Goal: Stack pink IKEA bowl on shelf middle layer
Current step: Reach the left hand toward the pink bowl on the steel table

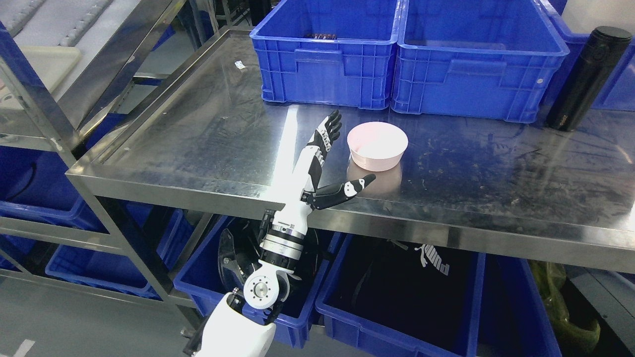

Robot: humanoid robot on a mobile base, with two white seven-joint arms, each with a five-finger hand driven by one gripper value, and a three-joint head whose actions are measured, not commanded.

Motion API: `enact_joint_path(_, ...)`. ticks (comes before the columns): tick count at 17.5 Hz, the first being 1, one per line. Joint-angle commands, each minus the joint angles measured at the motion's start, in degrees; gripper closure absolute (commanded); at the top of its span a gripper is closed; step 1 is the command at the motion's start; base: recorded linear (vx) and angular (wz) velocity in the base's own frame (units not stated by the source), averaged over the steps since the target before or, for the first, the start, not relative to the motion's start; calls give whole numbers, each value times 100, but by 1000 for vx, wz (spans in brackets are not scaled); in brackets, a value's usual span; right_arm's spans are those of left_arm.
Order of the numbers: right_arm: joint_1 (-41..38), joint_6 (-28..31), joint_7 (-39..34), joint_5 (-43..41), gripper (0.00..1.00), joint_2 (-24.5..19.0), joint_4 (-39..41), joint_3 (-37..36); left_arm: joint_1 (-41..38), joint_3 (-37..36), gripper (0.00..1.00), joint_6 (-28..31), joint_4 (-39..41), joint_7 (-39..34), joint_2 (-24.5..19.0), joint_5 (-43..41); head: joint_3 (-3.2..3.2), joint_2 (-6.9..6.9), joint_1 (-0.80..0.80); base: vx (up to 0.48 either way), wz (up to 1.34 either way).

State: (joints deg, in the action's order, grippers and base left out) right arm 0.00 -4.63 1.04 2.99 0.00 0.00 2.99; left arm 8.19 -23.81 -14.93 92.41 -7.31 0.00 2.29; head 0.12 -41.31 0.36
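Seemingly at the approach stage, the head view shows the left hand [330,166] reaching over the front edge of the stainless steel shelf surface [208,144], fingers stretched straight and thumb splayed wide, holding nothing. The round pale pink plastic bowl [377,145] stands upright on that steel surface, just beside the hand on its right, between the extended fingers [328,131] and the thumb tip; whether the thumb touches the bowl's base I cannot tell.

To do this well, I judge the hand should slide right until the bowl wall sits in the crook of thumb and fingers, then close gently on the rim or side, since smooth plastic on polished steel may skid away.

Only one pink bowl shows, so what it is to be stacked on is unclear. Two blue plastic crates [407,54] stand behind, their contents largely hidden. The right arm is out of view.
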Motion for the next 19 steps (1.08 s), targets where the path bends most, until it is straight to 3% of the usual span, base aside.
enact_joint_path(1,-17,-2,2,0,0,100,100,0,-55,272,0,-9,5,-7,-100,-405,0,0,0,12,-60)
enact_joint_path(5,-17,-2,2,0,0,100,100,0,68,438,0,-167,5,168,-100,-553,0,1,0,15,-81)
enact_joint_path(9,-17,-2,2,0,0,100,100,0,401,790,0,-160,5,1010,-100,-1064,0,1,0,16,-69)
enact_joint_path(11,-17,-2,2,0,0,100,100,0,1180,790,0,339,5,1869,-804,-1266,0,1,0,17,-77)
enact_joint_path(14,-17,-2,2,0,0,100,100,0,2157,1001,1,588,5,2986,-1394,-1502,0,1,0,14,-54)
enact_joint_path(15,-17,-2,2,0,0,100,100,0,2508,966,1,614,5,3625,-1806,-2087,0,1,0,9,-46)
enact_joint_path(17,-17,-2,2,0,0,100,100,0,2774,774,1,606,5,4778,-2135,-3134,0,1,0,0,0)
enact_joint_path(19,-18,-2,2,0,0,100,100,0,2889,475,1,588,5,5003,-2267,-3621,0,1,0,0,0)
